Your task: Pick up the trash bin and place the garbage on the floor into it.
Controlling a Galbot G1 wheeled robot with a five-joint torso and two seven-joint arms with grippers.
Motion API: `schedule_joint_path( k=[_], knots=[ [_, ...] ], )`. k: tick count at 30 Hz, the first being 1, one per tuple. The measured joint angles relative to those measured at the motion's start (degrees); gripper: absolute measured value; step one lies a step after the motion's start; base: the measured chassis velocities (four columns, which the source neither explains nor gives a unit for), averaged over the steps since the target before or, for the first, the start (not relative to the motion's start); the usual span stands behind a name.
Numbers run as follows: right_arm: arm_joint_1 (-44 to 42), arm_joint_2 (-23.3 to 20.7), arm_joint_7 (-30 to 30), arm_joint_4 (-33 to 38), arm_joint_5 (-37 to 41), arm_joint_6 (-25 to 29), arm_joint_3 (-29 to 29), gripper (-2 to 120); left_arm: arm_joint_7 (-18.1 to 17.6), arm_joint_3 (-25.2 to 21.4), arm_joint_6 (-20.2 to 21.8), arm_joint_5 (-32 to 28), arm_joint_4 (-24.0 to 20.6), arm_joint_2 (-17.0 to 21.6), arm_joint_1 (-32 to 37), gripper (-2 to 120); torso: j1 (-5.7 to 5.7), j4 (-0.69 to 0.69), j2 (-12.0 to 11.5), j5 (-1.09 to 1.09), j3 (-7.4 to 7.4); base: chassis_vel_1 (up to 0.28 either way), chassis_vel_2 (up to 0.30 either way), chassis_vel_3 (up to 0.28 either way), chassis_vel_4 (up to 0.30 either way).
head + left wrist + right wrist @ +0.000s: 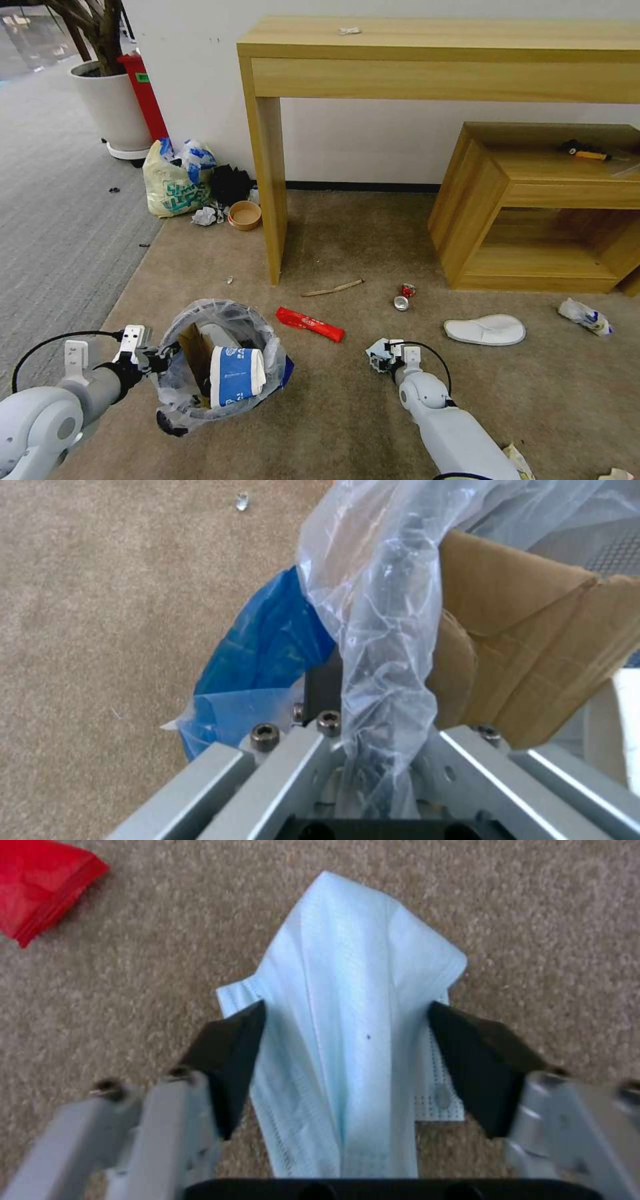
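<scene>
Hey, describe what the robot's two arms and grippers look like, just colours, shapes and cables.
Both arms are smooth, rounded light-grey shells. A thin black cable loops from each wrist. The left gripper has white and silver brackets with small hex screws; the right gripper has silvery metal finger links ending in black wedge-shaped pads.

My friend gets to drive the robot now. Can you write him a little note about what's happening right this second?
Left end effector: shut on the trash bin rim, liner bunched between its fingers.
Right end effector: open, straddling a pale blue face mask on the carpet.
Done: a blue-white paper bag and brown cardboard are in the bin.
Left on the floor: mask, red wrapper, crushed can, white slipper, wooden stick, crumpled packet.
</scene>
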Motion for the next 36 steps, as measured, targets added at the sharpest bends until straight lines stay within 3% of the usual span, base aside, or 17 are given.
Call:
schedule_joint_path(
  k=[8, 9, 17, 26, 30, 36],
  knots=[
    [-0.2, 0.0, 0.9, -0.4, -0.2, 1.1, 0.1, 29, 0.0, -0.2, 0.0, 0.0, -0.5, 0.0, 0.8, 0, 0.0, 0.0, 0.0, 0.0, 0.0, 0.0, 0.0, 0.0, 0.0],
    [-0.2, 0.0, 0.9, -0.4, -0.2, 1.1, 0.1, 29, 0.0, -0.2, 0.0, 0.0, -0.5, 0.0, 0.8, 0, 0.0, 0.0, 0.0, 0.0, 0.0, 0.0, 0.0, 0.0, 0.0],
    [-1.8, -1.4, 1.4, 7.5, 0.5, 0.6, 1.4, 0, 0.0, -0.3, 0.0, -0.3, -0.6, 0.5, 0.8, 0, 0.0, 0.0, 0.0, 0.0, 0.0, 0.0, 0.0, 0.0, 0.0],
    [-2.8, -4.6, -1.7, 21.1, 0.7, -1.3, 1.4, 0, 0.2, 0.0, 0.0, -0.5, 0.6, 0.8, -0.5, 0, 0.0, -0.01, 0.0, -0.01, 0.0, 0.0, 0.0, 0.0, 0.0],
    [1.8, -6.9, -4.8, 31.9, 3.9, -3.9, -2.1, 0, 0.2, 0.6, 0.0, -1.0, 2.0, 1.5, -2.2, 0, 0.0, 0.0, 0.0, -0.01, 0.0, 0.0, 0.0, 0.0, 0.0],
    [12.2, -7.0, -7.6, 36.8, 8.7, -5.7, -8.7, 0, -0.3, 1.7, 0.0, -1.4, 3.2, 2.1, -3.6, 0, 0.0, 0.01, 0.0, -0.01, 0.01, 0.0, 0.0, 0.0, 0.0]
  ],
)
